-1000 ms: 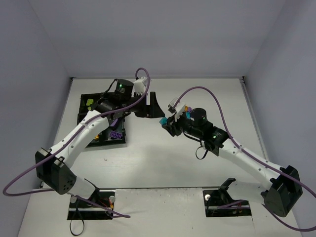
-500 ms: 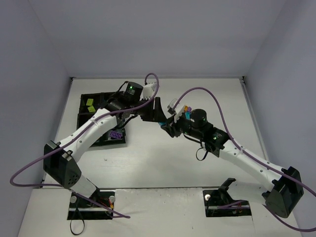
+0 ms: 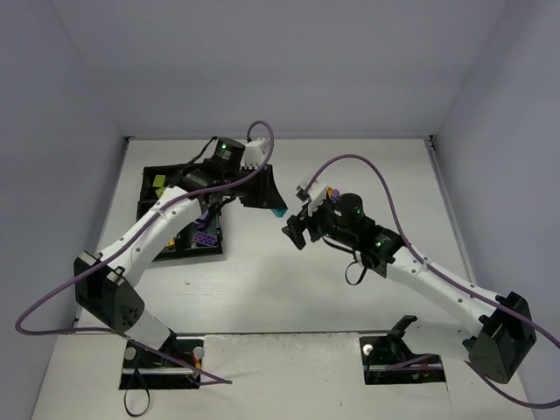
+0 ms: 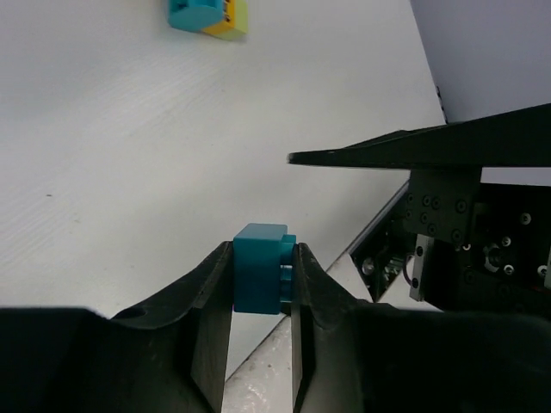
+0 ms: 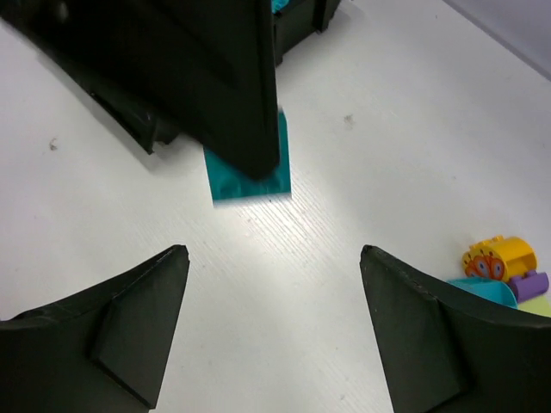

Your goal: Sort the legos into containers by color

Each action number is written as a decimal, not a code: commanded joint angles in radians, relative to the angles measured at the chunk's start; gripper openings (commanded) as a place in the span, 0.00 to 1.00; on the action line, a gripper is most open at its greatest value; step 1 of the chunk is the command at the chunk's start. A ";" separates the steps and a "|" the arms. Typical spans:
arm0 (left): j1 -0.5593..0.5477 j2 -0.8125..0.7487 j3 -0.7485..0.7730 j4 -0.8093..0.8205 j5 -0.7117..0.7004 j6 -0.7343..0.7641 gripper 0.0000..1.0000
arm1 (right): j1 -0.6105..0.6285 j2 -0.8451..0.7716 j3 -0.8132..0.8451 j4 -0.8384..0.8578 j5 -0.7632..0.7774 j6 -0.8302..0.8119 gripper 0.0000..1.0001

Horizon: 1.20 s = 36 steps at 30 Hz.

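Legos (image 5: 498, 268) not yet sorted sit in a small cluster at the lower right of my right wrist view, an orange piece with cyan, purple and yellow-green close against it; the one in hand is a cyan brick (image 4: 258, 274), pinched by its sides between my left fingers (image 4: 211, 327) and, as far as I can judge, held well above the desk (image 4: 129, 129); in the overhead view it hangs near the middle of the frame, between the tray (image 3: 150, 203) at the left and my right arm; my right fingers (image 5: 430, 335) are spread wide with nothing between them, high over the desk and just beside that brick; I take the step to be the carry of the cyan brick to its compartment; the tray shows yellow-green bricks (image 3: 159, 182) in its upper-left square and a purple brick (image 3: 206, 238) in its lower-right one, but my left arm covers the rest, so I cannot tell which square takes cyan; the next move calls for swinging my left arm toward the left of the frame, clearing the tray wall, settling over the right square and only then parting the fingers; my right arm should keep out of that path.
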 commanded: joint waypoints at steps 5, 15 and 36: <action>0.225 -0.013 0.088 -0.030 -0.235 0.133 0.04 | -0.022 -0.019 0.025 0.006 0.153 0.040 0.79; 0.400 0.199 0.218 0.082 -0.563 0.254 0.09 | -0.129 -0.076 -0.013 -0.095 0.219 0.110 0.78; 0.443 0.553 0.490 0.035 -0.675 0.314 0.49 | -0.275 -0.029 -0.021 -0.201 0.218 0.118 0.78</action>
